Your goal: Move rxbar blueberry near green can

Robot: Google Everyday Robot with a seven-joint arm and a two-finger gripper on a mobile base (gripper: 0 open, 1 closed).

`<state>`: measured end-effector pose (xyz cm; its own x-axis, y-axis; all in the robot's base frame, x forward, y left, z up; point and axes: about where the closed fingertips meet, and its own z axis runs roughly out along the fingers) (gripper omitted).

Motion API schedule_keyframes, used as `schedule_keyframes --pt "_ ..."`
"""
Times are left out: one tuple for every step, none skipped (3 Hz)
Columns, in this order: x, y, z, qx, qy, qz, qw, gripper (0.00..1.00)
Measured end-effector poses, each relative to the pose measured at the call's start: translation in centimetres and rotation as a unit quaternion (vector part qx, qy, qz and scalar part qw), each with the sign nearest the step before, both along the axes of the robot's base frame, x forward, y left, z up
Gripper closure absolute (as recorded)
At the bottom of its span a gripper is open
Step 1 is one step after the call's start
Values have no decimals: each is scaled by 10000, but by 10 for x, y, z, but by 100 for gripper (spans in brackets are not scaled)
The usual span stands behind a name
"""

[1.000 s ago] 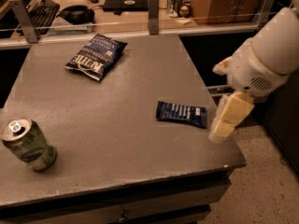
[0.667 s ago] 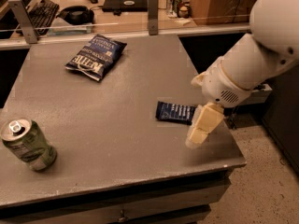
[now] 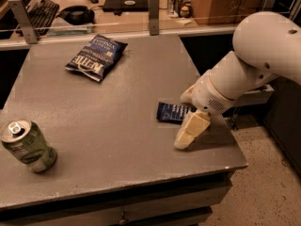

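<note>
The rxbar blueberry is a small flat dark navy wrapper lying on the grey table, right of centre. The green can stands upright at the table's front left, its silver top and pull tab facing up. My gripper hangs from the white arm that comes in from the right. It is low over the table just right of and in front of the bar, and the arm covers the bar's right end. The can is far to the left of both.
A crinkled blue Kettle chip bag lies at the table's back left. A glass rail with metal posts runs along the far edge. The table's right edge is close to the gripper, with floor beyond.
The arm has swung left and forward over the table. The gripper has gone from the right edge to right beside the bar. The bar, can and bag have not moved.
</note>
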<state>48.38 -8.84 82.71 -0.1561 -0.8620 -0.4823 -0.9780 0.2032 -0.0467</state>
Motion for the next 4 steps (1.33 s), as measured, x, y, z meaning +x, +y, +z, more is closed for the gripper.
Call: schedule_keyframes --pt "4 6 -3 173 22 29 9998 49" --pt "4 6 0 173 22 29 9998 71" --pt "4 6 0 174 22 29 9998 95" --pt "7 8 10 309 -88 35 9995 100"
